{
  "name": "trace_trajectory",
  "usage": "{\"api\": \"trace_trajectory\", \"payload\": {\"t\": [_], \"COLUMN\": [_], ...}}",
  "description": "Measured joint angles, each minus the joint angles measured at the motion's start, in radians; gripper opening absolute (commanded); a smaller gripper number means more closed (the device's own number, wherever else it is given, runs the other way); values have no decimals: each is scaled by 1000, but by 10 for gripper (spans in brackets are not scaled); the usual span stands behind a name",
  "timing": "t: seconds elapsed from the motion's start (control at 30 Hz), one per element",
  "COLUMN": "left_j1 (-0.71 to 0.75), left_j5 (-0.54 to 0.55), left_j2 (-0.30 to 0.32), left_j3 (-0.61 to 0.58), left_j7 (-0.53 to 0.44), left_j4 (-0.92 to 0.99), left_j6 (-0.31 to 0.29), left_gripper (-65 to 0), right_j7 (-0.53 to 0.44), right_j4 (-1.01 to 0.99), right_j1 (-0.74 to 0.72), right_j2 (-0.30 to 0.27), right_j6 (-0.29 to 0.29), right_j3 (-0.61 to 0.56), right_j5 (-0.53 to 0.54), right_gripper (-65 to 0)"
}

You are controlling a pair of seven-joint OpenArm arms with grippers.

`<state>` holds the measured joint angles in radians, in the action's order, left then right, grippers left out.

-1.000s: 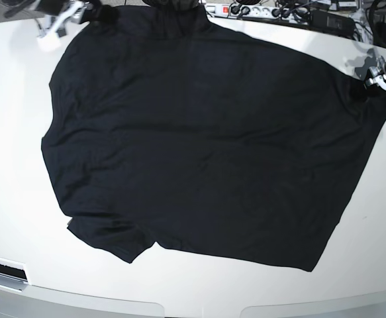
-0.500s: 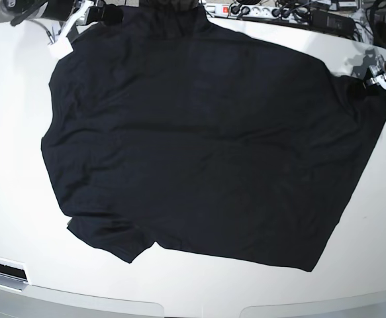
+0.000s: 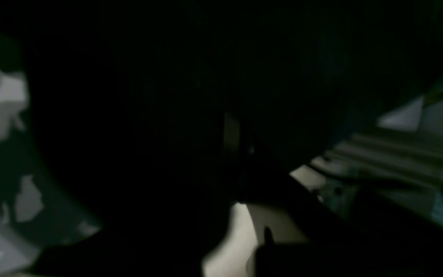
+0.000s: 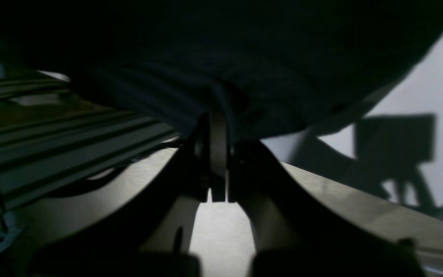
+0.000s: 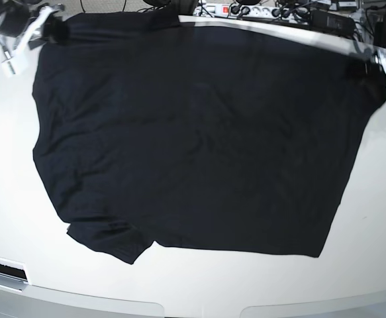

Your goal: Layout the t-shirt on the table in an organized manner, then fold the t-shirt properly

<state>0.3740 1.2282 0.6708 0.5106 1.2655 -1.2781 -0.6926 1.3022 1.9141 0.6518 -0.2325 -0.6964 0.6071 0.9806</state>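
The black t-shirt [image 5: 193, 132] lies spread over the white table [image 5: 7, 165], its far edge stretched taut between my two grippers. My right gripper [image 5: 52, 30] is shut on the shirt's far-left corner; in the right wrist view its fingers [image 4: 206, 154] pinch a bunched fold of the t-shirt [image 4: 221, 57]. At the far-right corner my left gripper [image 5: 367, 69] is shut on the cloth. In the left wrist view the t-shirt [image 3: 148, 96] darkens almost everything. A sleeve sticks out at the near left.
A power strip with cables [image 5: 259, 10] runs along the table's back edge, just beyond the shirt. A metal slot [image 5: 0, 270] sits near the front-left edge. Bare table shows left, right and in front of the shirt.
My right gripper closed on the far-left corner and pulled it left. The left gripper shifted slightly back. The shirt's far edge is now straighter and wider.
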Motion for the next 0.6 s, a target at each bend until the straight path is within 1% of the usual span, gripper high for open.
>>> {"api": "trace_trajectory", "payload": {"t": [0.13,0.33,0.43,0.53,0.6], "left_j1": [66,175,182,180,180], "left_j5": [-1,1,-24,-40,-50], "left_j2": [2,6,6,8,8], "left_j3": [-1,-1,-1,-1,-1], "left_j7": [40,41,44,45,72], "left_j4": [-75,-169,-176,-177,-177], "left_j6": [0,0,0,0,0], "left_gripper": [-650,-650,-650,-650,-650], "right_j7": [0,0,-2,0,0], "right_j4": [5,5,5,5,5], "right_j1": [2,28,45,81,105], "right_j2": [-13,-11,-22,-22,-22], "right_j6": [0,0,0,0,0], "right_j3": [19,19,19,19,19], "right_j5": [5,3,7,35,59], "right_gripper": [-650,-650,-650,-650,-650]}}
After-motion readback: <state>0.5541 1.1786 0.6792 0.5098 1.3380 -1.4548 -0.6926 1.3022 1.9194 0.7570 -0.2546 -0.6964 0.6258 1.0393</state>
